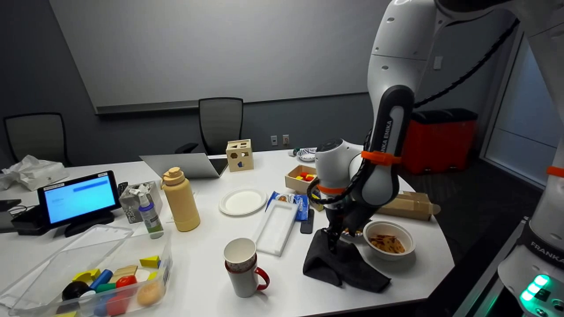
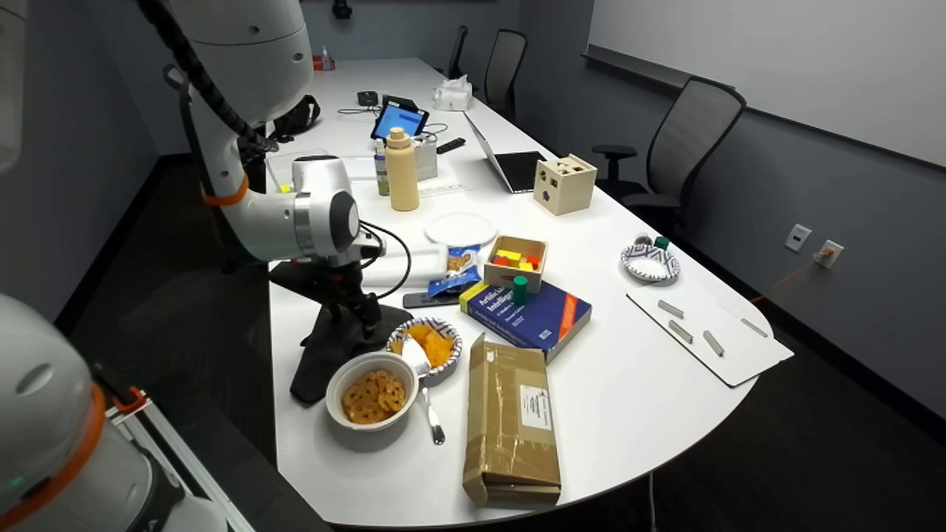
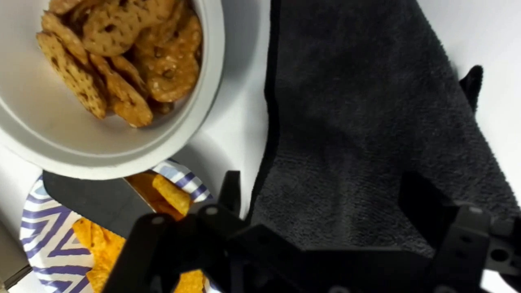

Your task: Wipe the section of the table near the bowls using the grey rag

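Gripper (image 3: 323,195), jaws wide apart, stands directly over the grey rag (image 3: 358,101) on the desk (image 2: 613,414); the rag's long axis runs alongside the white bowl (image 3: 93,142), just apart from it.

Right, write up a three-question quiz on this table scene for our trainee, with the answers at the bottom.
1. True or false: in the wrist view, the black fingers stand apart, with part of the dark grey fabric rag showing between them.

2. Which container holds the orange chips?
A) the white round plain bowl
B) the white bowl with dark zigzag stripes
C) the tan wooden box

3. Fill in the blank: in an exterior view, the long brown cardboard box bears a ____ label.

Key: 1. True. 2. B. 3. White.
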`<state>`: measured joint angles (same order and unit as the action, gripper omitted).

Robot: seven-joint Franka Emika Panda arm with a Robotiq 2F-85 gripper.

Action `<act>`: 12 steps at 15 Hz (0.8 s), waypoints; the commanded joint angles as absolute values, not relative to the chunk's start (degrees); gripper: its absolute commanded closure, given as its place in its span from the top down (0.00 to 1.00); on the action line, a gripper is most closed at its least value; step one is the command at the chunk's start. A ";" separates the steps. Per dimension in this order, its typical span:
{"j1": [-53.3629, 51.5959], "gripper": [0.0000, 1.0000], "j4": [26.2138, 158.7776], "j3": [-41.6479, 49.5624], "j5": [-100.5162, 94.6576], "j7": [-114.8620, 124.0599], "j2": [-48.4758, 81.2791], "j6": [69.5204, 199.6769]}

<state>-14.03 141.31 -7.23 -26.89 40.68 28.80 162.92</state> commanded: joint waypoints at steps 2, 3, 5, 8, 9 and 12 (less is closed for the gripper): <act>-22.95 0.75 135.08 -0.45 -21.58 41.07 35.40 165.22; -24.56 0.74 134.36 0.76 -20.35 40.89 36.31 165.56; -27.17 0.58 133.12 2.39 -17.83 40.50 38.15 166.28; -29.98 0.35 132.58 3.64 -14.71 39.89 39.22 166.93; -30.79 0.26 132.91 4.03 -13.97 39.91 38.67 167.06; -29.83 0.04 132.56 2.61 -10.77 38.74 38.60 168.42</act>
<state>-30.04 133.31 2.92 -14.49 40.97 37.50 165.71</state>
